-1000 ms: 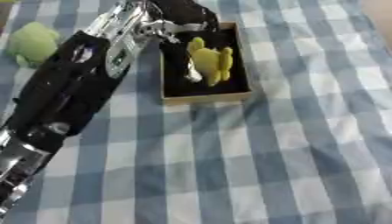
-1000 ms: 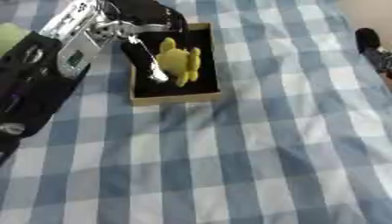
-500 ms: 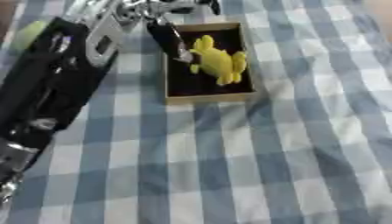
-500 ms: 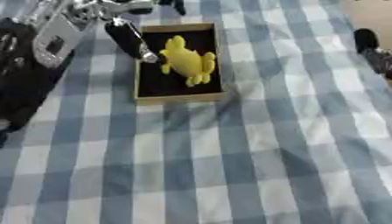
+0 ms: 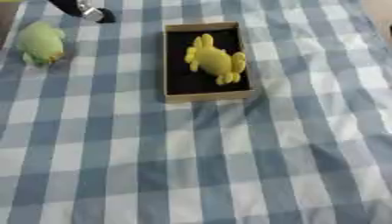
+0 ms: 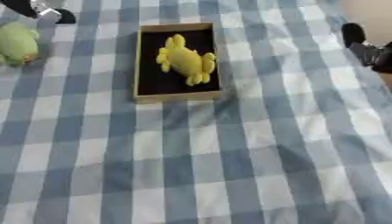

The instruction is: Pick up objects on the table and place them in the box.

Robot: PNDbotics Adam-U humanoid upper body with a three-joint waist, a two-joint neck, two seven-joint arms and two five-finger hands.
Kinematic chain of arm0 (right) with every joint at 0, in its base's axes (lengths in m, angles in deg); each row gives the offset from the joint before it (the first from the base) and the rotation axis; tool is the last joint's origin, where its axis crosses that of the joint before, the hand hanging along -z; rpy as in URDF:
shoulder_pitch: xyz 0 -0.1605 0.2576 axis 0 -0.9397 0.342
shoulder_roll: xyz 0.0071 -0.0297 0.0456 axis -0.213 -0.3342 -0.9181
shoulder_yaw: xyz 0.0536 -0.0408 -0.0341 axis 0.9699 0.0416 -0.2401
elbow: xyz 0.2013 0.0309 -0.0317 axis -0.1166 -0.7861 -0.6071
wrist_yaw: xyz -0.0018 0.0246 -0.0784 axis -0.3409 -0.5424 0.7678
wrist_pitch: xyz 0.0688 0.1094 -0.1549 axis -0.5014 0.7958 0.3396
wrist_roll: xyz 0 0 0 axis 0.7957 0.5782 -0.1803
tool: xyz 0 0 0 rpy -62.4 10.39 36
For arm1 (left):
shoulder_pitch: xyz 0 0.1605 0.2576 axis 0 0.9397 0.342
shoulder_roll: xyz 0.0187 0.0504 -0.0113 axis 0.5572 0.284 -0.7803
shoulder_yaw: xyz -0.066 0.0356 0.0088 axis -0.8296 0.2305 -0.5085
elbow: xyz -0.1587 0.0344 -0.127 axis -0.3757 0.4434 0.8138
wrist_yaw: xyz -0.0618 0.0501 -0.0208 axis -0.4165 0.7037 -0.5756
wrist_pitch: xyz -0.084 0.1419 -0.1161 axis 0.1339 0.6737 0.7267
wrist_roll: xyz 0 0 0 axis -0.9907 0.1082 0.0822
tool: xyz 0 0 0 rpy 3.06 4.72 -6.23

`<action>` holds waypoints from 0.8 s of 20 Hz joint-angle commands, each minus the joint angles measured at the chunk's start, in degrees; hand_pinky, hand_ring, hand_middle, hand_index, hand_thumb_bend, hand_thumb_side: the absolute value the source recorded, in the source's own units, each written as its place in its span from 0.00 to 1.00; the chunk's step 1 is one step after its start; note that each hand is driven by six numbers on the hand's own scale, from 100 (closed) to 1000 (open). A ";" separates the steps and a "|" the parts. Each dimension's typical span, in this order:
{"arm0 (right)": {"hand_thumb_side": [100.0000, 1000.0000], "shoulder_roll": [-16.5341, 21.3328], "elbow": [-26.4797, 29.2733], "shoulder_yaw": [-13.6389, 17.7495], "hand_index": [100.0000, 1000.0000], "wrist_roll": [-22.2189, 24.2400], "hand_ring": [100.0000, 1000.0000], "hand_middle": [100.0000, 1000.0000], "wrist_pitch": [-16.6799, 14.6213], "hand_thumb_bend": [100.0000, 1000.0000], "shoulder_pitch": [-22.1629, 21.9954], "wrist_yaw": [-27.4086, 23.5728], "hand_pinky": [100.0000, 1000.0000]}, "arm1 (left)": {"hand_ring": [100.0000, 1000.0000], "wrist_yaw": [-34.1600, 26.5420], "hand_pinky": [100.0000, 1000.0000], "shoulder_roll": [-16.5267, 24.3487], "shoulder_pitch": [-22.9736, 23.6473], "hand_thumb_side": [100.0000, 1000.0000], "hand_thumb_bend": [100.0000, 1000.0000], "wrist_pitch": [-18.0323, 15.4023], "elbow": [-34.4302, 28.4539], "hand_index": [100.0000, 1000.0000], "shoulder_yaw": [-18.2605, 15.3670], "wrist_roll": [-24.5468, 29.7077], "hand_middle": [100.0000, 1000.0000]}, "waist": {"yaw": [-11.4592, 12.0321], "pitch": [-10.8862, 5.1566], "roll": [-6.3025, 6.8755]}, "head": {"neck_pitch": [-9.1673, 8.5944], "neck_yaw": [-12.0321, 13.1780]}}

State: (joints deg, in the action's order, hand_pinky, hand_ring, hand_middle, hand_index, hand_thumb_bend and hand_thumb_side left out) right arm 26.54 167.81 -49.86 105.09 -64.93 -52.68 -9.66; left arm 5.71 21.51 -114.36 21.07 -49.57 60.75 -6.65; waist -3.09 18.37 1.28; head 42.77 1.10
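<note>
- Your left hand [image 5: 85, 11] has pulled back to the top-left corner; I cannot tell its fingers' state.
- The yellow toy [image 5: 214, 60] now lies in the box [image 5: 170, 65]; next, the green toy [image 5: 40, 41].
- Your right hand [image 6: 366, 49] idles at the right edge, grip unclear.

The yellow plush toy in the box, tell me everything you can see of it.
The yellow plush toy is soft and lumpy, with short stubby limbs sticking out at both ends. It lies flat on the black floor of the shallow tan cardboard box, toward its right side and slightly tilted. Only the box touches it; no hand is on it.
</note>
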 commanded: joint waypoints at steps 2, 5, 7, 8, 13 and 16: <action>0.00 2.02 0.80 0.80 0.80 -0.46 0.80 0.84 0.02 0.00 0.65 0.52 0.69 | 0.95 2.10 0.92 4.70 0.28 0.17 0.60 0.15 2.92 0.86 -2.78 0.88 0.86 | 0.18 -1.05 -0.41 | -0.29 0.38; 0.00 2.08 0.73 0.88 0.80 -0.64 0.80 0.84 0.02 0.00 0.57 0.60 0.70 | 0.95 4.09 0.92 5.12 0.58 0.19 0.60 -0.15 6.33 0.87 -3.99 0.50 0.86 | 0.19 -0.87 -0.68 | -0.83 1.35; 0.00 2.09 0.79 0.93 0.80 -0.77 0.80 0.84 0.00 0.00 0.39 0.60 0.70 | 0.96 4.61 0.93 4.88 0.50 0.21 0.61 -0.93 8.92 0.87 -4.65 0.25 0.86 | 0.18 -0.75 -0.84 | -1.24 2.00; 0.00 2.10 0.83 0.96 0.80 -0.83 0.80 0.84 -0.01 0.00 0.33 0.60 0.70 | 0.96 4.76 0.93 4.78 0.44 0.22 0.61 -1.63 10.12 0.87 -4.83 0.37 0.87 | 0.17 -0.69 -0.90 | -1.46 2.25; 0.00 2.09 0.93 1.01 0.80 -0.99 0.80 0.84 0.00 0.00 0.11 0.57 0.70 | 0.98 6.76 0.95 4.23 0.08 0.25 0.67 -4.67 13.60 0.90 -5.59 2.42 0.89 | 0.14 -0.40 -1.05 | -2.27 2.58; 0.00 2.07 0.96 0.97 0.80 -0.97 0.80 0.84 -0.01 0.00 0.08 0.49 0.69 | 0.98 8.91 0.95 3.61 -0.44 0.23 0.69 -5.06 15.33 0.90 -5.91 3.00 0.90 | -0.01 -0.26 -1.02 | -2.75 2.64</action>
State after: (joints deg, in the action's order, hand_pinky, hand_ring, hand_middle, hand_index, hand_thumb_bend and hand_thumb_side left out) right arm 26.57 167.81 -49.58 104.30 -64.93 -53.03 -9.25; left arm 13.65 24.17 -113.51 16.37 -34.46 55.88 -3.88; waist -3.06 19.12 0.25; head 40.74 3.48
